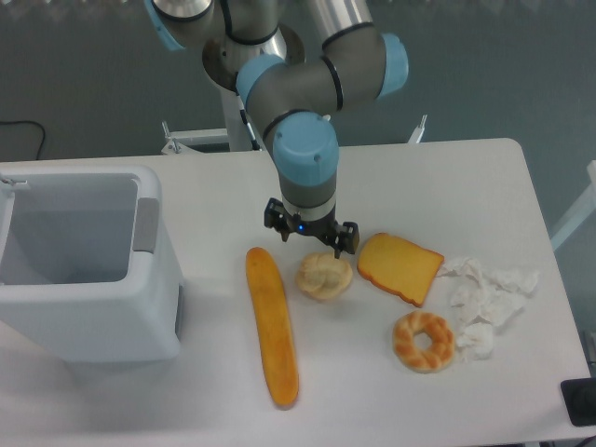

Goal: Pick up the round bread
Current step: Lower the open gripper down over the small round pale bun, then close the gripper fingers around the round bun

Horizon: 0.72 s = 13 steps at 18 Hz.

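Observation:
The round bread (324, 277) is a small pale-cream bun with a crinkled top, lying on the white table (447, 177) near the middle. My gripper (312, 244) hangs from the arm pointing down, just behind and above the bun. Its dark jaws stand spread apart to left and right, with nothing between them. The fingertips are mostly hidden under the wrist, and the bun's far edge lies just below them. I cannot tell whether they touch it.
A long orange baguette (272, 326) lies left of the bun. An orange wedge slice (400, 267) lies to its right, a golden ring pastry (424, 341) front right, and crumpled white paper (484, 298) further right. A white bin (84, 265) stands at left.

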{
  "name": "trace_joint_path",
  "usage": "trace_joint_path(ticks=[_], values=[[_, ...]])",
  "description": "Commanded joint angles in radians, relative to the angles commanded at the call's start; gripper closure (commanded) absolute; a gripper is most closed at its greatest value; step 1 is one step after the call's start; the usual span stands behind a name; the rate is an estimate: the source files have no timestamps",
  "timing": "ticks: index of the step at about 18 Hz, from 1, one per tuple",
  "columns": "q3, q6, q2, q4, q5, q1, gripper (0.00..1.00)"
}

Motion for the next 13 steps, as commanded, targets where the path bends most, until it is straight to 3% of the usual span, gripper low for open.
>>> trace_joint_path(ticks=[13], values=[[0.043, -0.022, -0.071, 0.035, -0.060, 0.052, 0.00]])
